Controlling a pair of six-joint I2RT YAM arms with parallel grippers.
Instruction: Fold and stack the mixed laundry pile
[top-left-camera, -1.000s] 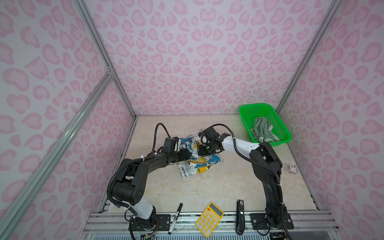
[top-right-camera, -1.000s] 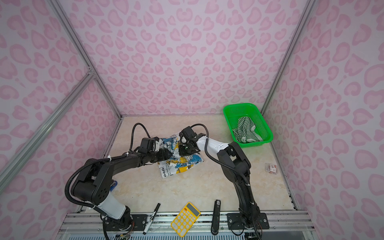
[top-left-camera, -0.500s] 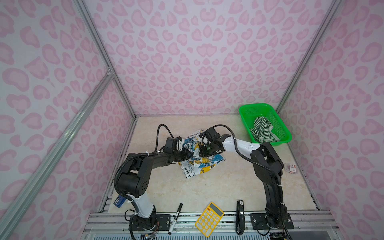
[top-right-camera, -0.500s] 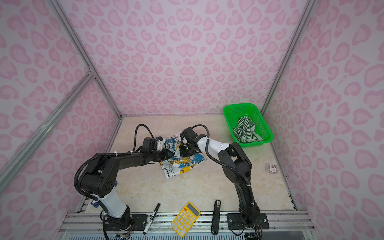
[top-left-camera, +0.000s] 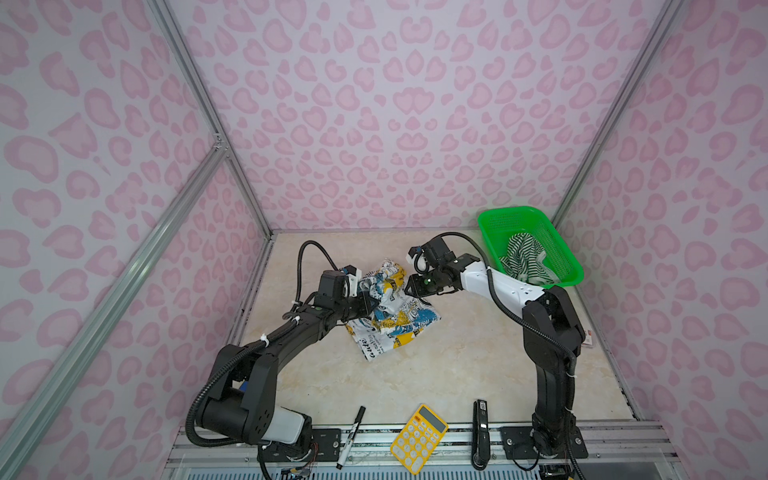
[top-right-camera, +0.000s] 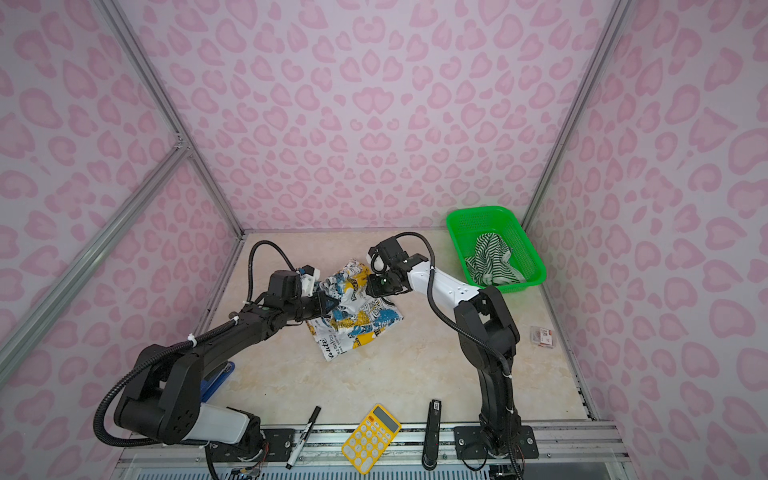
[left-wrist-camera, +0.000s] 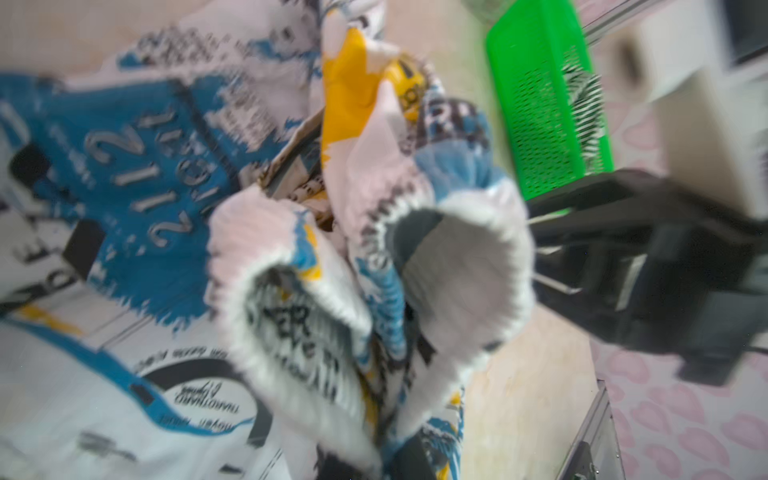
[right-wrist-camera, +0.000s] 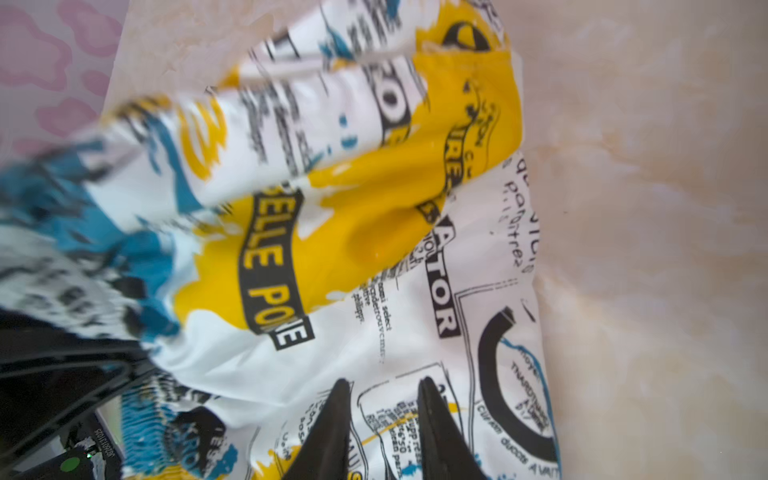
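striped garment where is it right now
In both top views the striped garment lies crumpled inside the green basket in the far right corner, apart from the printed garment in the middle.

Cannot see the tips of the left hand (top-left-camera: 368, 301) in either top view, buried in folds of the printed shirt (top-left-camera: 395, 320); smeared with blur up close in the left wrist view. Cut off at the picture's edge: the right hand (right-wrist-camera: 383, 384) behind its fingertips. Half hidden by the basket (top-left-camera: 563, 281) wall: the striped cloth (top-left-camera: 523, 259). Too small to read: a packet (top-right-camera: 542, 336) by the right wall.
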